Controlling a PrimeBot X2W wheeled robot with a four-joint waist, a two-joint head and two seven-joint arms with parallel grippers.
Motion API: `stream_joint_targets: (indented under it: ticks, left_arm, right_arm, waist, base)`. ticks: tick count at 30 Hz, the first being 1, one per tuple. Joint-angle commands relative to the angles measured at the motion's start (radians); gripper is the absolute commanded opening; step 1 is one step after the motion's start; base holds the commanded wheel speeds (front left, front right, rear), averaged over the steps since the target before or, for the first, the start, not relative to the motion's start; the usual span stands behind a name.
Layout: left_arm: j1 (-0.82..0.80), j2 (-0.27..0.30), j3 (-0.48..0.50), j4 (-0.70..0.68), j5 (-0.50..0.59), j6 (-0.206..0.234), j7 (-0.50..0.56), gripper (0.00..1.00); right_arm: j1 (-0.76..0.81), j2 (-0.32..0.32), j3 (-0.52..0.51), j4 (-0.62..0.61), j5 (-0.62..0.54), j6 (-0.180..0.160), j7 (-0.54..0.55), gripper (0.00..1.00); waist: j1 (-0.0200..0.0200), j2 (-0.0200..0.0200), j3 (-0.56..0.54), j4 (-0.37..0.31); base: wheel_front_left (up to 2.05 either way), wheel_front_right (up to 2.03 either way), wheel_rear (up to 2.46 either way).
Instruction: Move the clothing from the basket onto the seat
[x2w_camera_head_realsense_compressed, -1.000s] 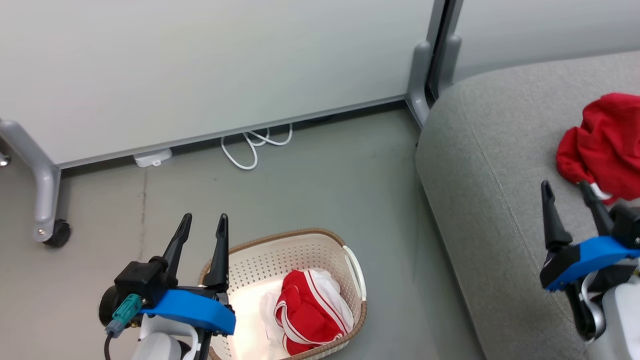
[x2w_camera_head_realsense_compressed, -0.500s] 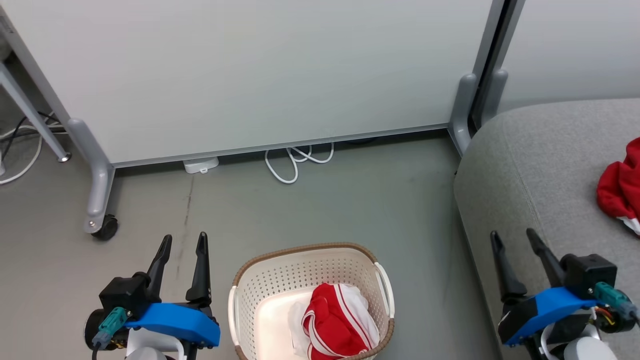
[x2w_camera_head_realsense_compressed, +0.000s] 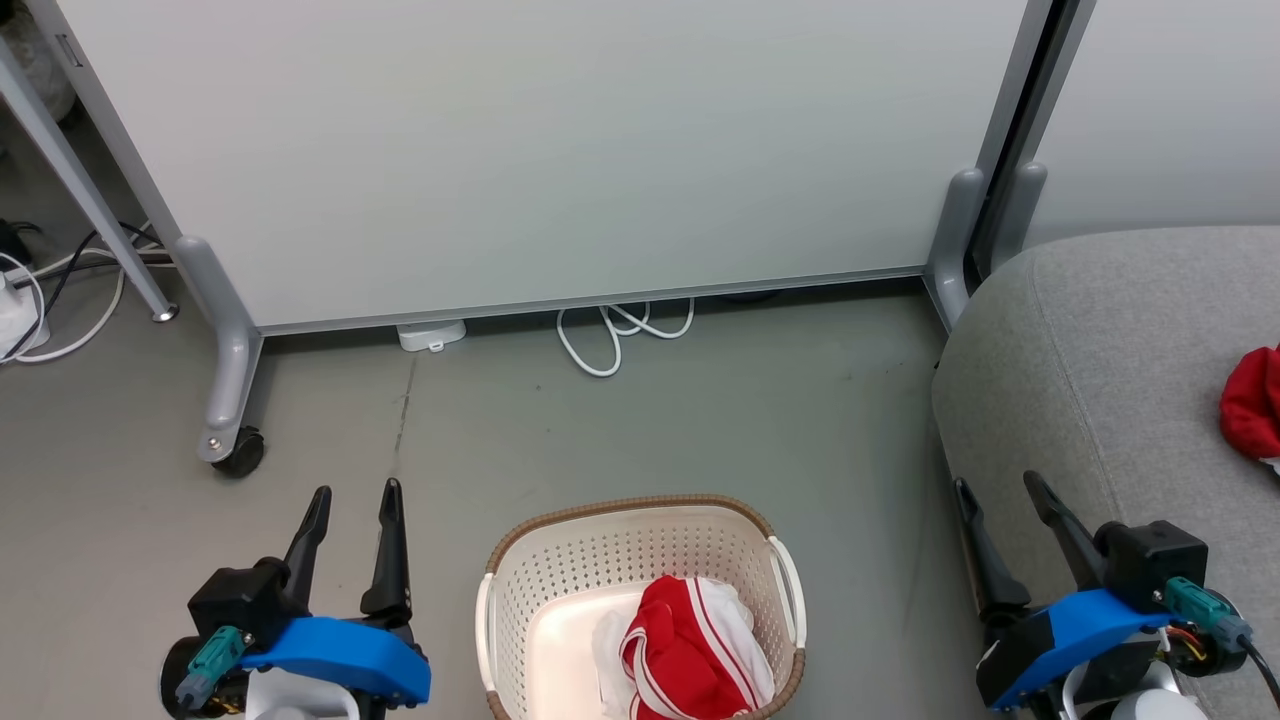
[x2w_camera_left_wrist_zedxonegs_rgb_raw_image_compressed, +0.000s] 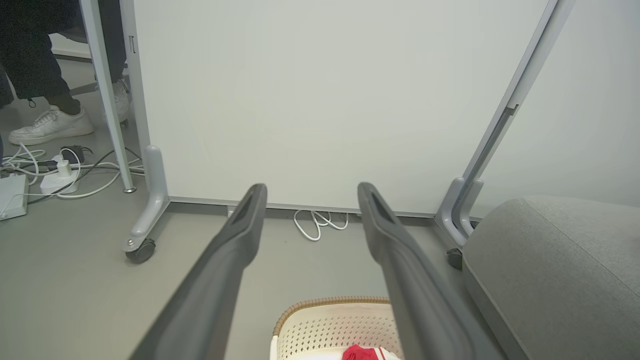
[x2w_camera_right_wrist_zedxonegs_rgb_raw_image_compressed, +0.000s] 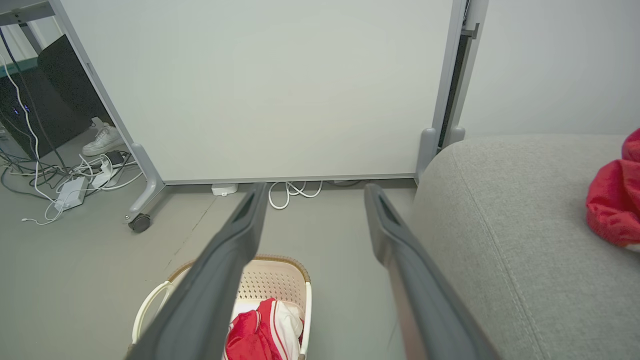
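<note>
Our left pincer (x2w_camera_head_realsense_compressed: 357, 487) and right pincer (x2w_camera_head_realsense_compressed: 996, 480) gape empty; the red white-striped garment (x2w_camera_head_realsense_compressed: 690, 650) lies in the cream perforated plastic basket (x2w_camera_head_realsense_compressed: 640, 545) near the grey fabric seat (x2w_camera_head_realsense_compressed: 1090, 340). Pinching shallowly, we may drop it.

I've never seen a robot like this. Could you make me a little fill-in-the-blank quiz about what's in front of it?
1. The striped garment lies inside the ____.
2. The plain red garment lies on the grey ____.
3. The left gripper and the right gripper are both ____, holding nothing.
Missing words: basket; seat; open.
</note>
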Motion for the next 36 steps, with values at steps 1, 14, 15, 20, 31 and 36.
stream_joint_targets:
  ticks: [1,14,15,20,31,36]
  left_arm:
    - [0.009,0.001,0.006,0.0,0.007,-0.002,-0.005,1.0]
    - [0.005,-0.006,0.0,0.009,0.006,-0.002,-0.005,1.0]
    - [0.003,-0.006,-0.002,0.01,0.006,-0.002,-0.005,1.0]
    - [-0.007,-0.005,-0.006,0.01,0.006,-0.002,-0.005,1.0]
    - [-0.044,0.002,-0.035,0.023,0.01,-0.002,-0.005,1.0]
    - [-0.078,0.017,-0.053,0.048,0.011,-0.002,-0.005,1.0]
  right_arm:
    - [0.015,0.003,-0.003,-0.007,0.005,0.0,0.0,1.0]
    - [0.002,0.013,0.005,0.005,0.018,0.0,-0.002,1.0]
    - [-0.002,0.013,0.007,0.006,0.019,0.0,-0.002,1.0]
    - [-0.021,0.015,0.014,-0.002,0.023,0.0,-0.004,1.0]
    - [-0.078,0.015,0.032,-0.027,0.028,0.0,-0.013,1.0]
    - [-0.131,0.016,0.071,-0.033,0.03,0.0,-0.017,1.0]
  waist:
    - [0.0,-0.0001,0.0,-0.002]
    - [0.0,-0.0001,0.009,-0.022]
    - [0.0,-0.0001,0.012,-0.024]
    - [0.0,-0.0001,0.032,-0.037]
    - [0.0,-0.0001,0.144,-0.085]
    - [0.0,-0.0001,0.224,-0.139]
  base:
    - [0.0,0.0,0.0]
    - [0.0,0.0,0.0]
    - [0.0,0.0,0.0]
    - [0.0,0.0,0.0]
    - [0.0,0.0,0.0]
    - [0.0,0.0,0.0]
